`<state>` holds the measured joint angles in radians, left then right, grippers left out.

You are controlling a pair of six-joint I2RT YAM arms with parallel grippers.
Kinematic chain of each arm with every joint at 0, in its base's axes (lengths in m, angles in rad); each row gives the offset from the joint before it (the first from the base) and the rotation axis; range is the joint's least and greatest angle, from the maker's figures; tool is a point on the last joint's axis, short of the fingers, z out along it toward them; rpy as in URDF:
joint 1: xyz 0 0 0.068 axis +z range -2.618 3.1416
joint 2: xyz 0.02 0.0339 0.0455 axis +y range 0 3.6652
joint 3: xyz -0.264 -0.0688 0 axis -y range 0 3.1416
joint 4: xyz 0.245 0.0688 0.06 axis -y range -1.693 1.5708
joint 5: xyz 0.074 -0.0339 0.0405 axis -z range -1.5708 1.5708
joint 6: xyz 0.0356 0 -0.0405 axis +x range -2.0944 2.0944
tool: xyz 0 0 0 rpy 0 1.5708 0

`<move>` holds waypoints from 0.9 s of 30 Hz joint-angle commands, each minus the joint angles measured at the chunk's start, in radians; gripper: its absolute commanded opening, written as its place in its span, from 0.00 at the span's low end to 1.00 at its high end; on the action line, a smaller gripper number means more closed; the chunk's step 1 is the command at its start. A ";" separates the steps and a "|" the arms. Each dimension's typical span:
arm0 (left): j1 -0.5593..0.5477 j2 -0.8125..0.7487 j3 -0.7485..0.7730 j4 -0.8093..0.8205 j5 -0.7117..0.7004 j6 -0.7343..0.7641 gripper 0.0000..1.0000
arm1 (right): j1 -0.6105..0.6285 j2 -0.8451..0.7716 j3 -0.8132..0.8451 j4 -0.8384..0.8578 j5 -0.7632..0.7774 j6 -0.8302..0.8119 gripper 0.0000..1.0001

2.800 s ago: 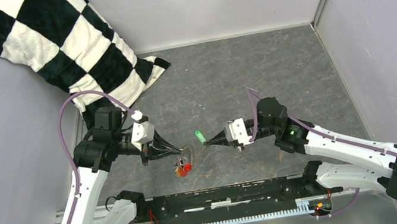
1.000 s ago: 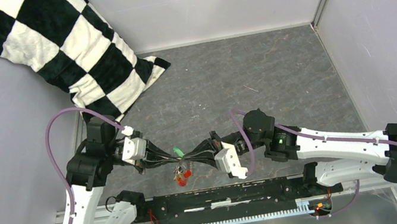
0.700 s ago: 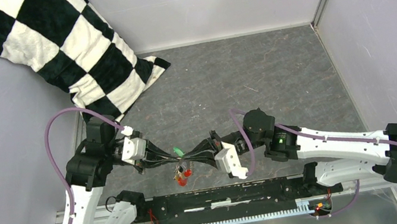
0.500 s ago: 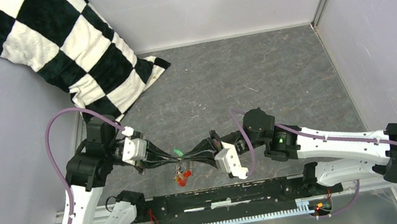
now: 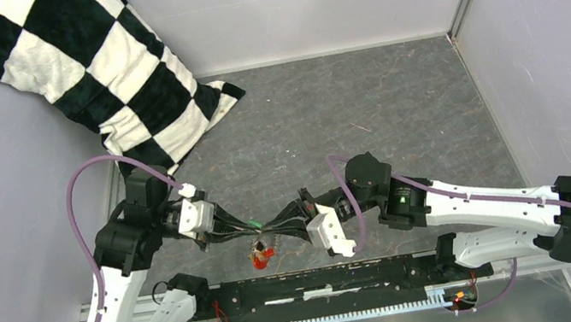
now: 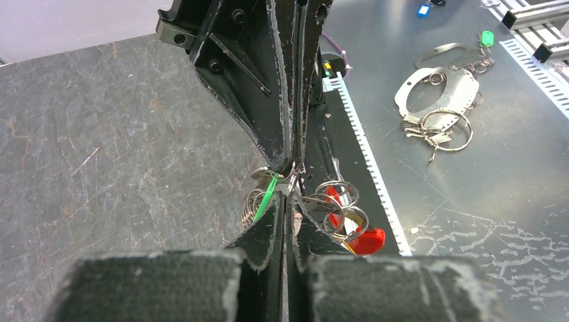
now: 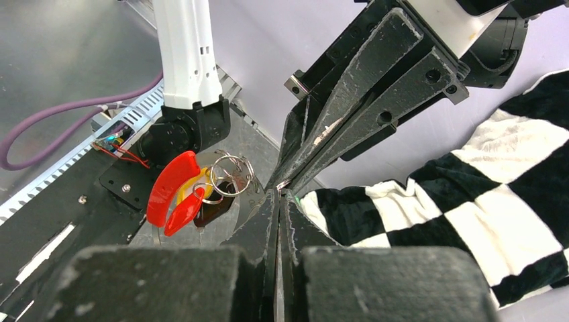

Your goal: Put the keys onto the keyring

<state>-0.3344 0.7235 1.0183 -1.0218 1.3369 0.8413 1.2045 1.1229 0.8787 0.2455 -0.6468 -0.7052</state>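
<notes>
My two grippers meet tip to tip above the near part of the grey table. The left gripper (image 5: 256,233) (image 6: 287,196) is shut on the keyring (image 6: 249,205), a silver wire coil beside its fingertips. The right gripper (image 5: 270,231) (image 7: 278,193) is shut on the green key (image 6: 268,193) (image 5: 255,223), which is pressed edge-on against the coil. A red key (image 6: 366,241) (image 7: 176,191) (image 5: 261,257) and a yellow key (image 7: 194,182) hang below on small rings (image 7: 228,176).
A black-and-white checkered pillow (image 5: 92,79) leans in the far left corner. The black rail (image 5: 318,281) with the arm bases runs along the near edge. Spare rings and metal plates (image 6: 436,111) lie on the steel surface beyond it. Grey walls enclose the table.
The grippers, apart earlier with the green key in the right one, stay tip to tip. Over the last second the green key has tilted to show less, and the hanging red bunch has shifted slightly.
</notes>
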 commanded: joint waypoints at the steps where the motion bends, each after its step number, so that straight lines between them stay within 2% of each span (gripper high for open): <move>1: -0.010 0.001 0.031 0.009 -0.005 -0.020 0.02 | 0.007 0.007 0.054 0.043 -0.026 -0.008 0.00; 11: -0.033 0.028 0.064 -0.124 -0.040 0.152 0.02 | 0.007 0.048 0.106 0.004 -0.028 -0.001 0.00; 27: -0.061 0.027 0.069 -0.125 -0.061 0.215 0.02 | -0.022 0.117 0.173 -0.019 -0.037 0.045 0.00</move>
<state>-0.3885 0.7475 1.0542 -1.1687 1.2579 0.9863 1.1976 1.2278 1.0027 0.1898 -0.6769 -0.6815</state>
